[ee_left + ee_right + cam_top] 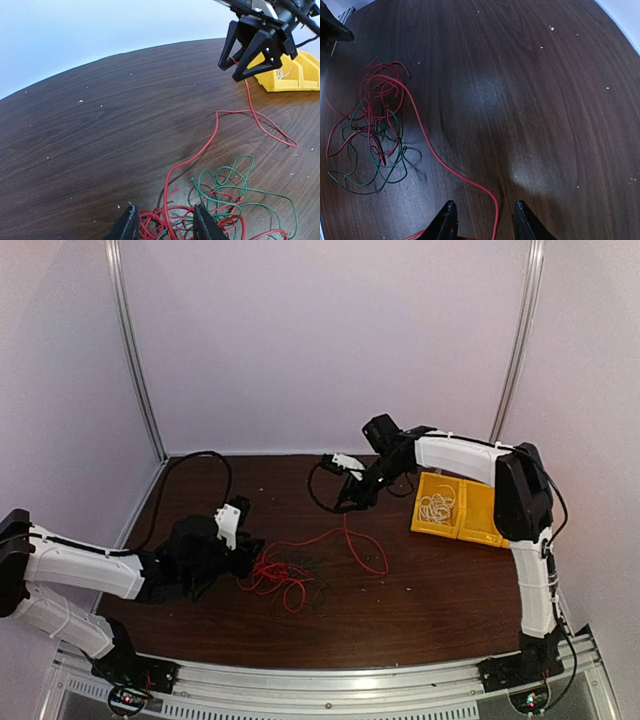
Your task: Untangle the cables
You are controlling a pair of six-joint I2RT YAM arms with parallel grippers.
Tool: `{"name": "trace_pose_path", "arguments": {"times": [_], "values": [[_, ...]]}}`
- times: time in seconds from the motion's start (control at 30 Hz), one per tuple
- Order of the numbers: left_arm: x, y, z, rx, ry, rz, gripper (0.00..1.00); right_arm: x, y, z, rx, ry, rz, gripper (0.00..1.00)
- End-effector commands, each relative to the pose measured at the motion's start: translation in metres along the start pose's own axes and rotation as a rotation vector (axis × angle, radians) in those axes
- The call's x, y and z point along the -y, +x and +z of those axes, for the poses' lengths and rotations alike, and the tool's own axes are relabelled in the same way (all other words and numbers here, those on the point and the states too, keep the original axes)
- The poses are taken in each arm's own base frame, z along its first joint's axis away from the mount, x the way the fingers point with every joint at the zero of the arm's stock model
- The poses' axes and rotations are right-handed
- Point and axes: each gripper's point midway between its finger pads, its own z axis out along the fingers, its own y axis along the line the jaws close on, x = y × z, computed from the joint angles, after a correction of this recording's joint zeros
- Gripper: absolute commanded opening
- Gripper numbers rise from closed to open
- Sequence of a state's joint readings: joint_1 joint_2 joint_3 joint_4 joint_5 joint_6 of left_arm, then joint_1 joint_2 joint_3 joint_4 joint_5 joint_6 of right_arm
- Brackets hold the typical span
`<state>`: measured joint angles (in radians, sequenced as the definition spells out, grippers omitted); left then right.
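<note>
table [430, 600] fills the view, dark wood, with the yellow bin [482, 512] toward its far right side. white cable [438, 508] lies coiled in the bin's left compartment, alone, so that one looks sorted.

well to the left of the bin, out on the wood, sits the tangle [285, 575], and here the job is plainly not done. the red cable [210, 145] and the green cable [235, 182] loop through each other in a loose heap, and neither is free yet.

now the arms. the right gripper [484, 225] hangs just left of the bin, above the table, between the bin and the heap. its jaws stand apart, with one long red strand running up from the heap and passing between them. nothing looks pinched: released, by the look of it. that strand is the one piece of progress on the red, drawn out from the heap toward the bin while its other end is buried in the loops.

the left gripper [165, 227] is the farthest thing from the bin, raised above the back left edge of the heap. its jaws are parted too, red loops lying between them, with no squeeze to be seen.

as a judgement: one cable of three is put away. red is partly teased out. green is untouched and fully caught up, so most of the separating is left.
</note>
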<state>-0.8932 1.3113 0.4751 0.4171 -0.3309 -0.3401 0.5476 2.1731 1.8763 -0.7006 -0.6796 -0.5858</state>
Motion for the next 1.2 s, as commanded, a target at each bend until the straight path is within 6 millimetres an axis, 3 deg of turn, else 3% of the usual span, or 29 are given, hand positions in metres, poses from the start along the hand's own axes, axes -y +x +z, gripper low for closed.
{"name": "trace_pose_path", "arguments": {"times": [0.0,0.23,0.43,0.6,0.77,0.87,1.03,1.17], "values": [[-0.01,0.0,-0.008,0.026,-0.026,-0.047,0.39,-0.019,-0.008,0.024,-0.048,-0.051,-0.003,0.43],[-0.011,0.009,-0.006,0.003,-0.026,-0.04,0.4,-0.032,0.017,0.057,-0.165,-0.103,-0.02,0.46],[-0.008,0.01,-0.004,0.002,-0.014,-0.04,0.41,-0.014,0.033,0.075,-0.222,-0.025,-0.019,0.46],[-0.009,0.013,-0.005,0.003,-0.014,-0.046,0.41,-0.014,0.052,0.091,-0.285,-0.032,-0.051,0.46],[-0.01,0.016,-0.006,0.003,-0.015,-0.055,0.41,-0.015,0.053,0.106,-0.278,-0.052,-0.038,0.47],[-0.01,0.017,-0.006,0.002,-0.013,-0.055,0.41,-0.017,0.053,0.113,-0.275,-0.071,-0.038,0.42],[-0.011,0.018,-0.007,0.006,-0.015,-0.059,0.41,-0.035,0.056,0.106,-0.295,-0.138,-0.05,0.39],[-0.013,0.016,-0.009,0.016,-0.024,-0.06,0.41,-0.048,0.061,0.088,-0.326,-0.145,-0.104,0.48]]}}
